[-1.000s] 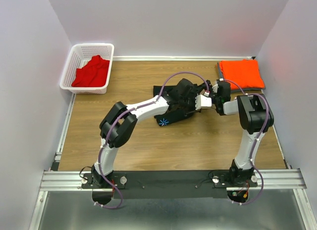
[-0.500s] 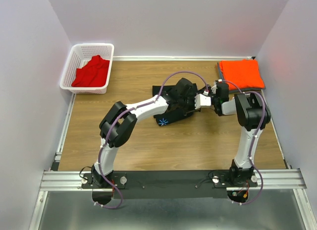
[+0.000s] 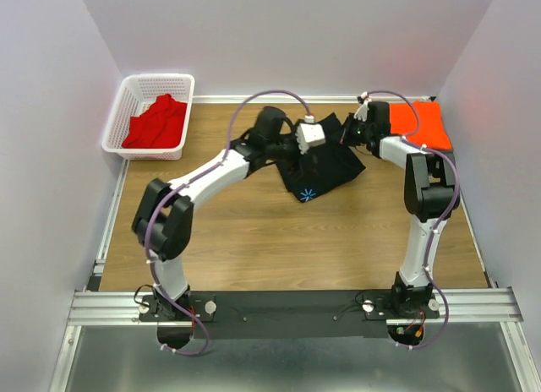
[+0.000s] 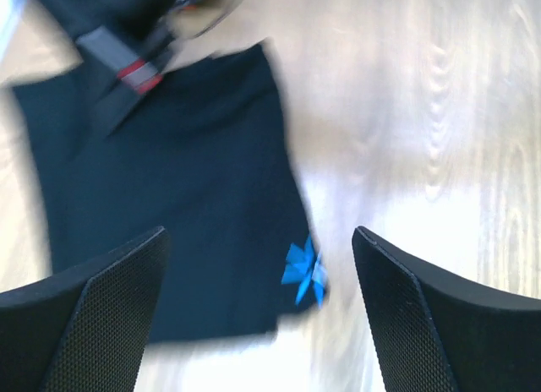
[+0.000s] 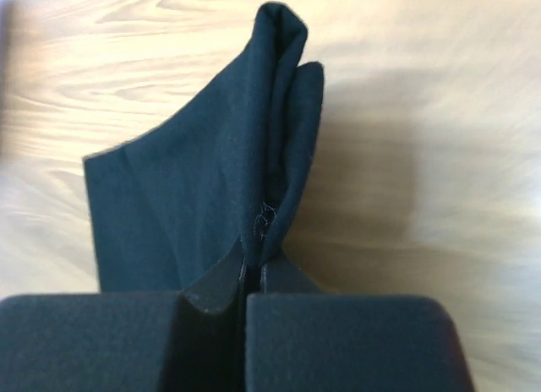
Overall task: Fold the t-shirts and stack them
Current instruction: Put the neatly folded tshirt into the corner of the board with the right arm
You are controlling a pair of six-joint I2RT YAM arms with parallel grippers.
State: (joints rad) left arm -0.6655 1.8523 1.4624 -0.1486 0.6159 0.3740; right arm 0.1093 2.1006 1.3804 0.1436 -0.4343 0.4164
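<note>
The right claw [image 5: 245, 292] is clamped on a bunched fold at one edge of the black t-shirt [image 3: 325, 166]. The shirt drapes from that pinch onto the tabletop [image 3: 254, 231] near the folded orange t-shirt [image 3: 420, 124] at the far right, while the left claw [image 4: 258, 240] hangs over it, fingers wide apart and holding nothing. With only one narrow pinch carrying the cloth, a lift or drag toward the orange one would likely let the loose layers sag open and undo the fold, or the bite could slip. A low drag could also rumple the orange t-shirt.
</note>
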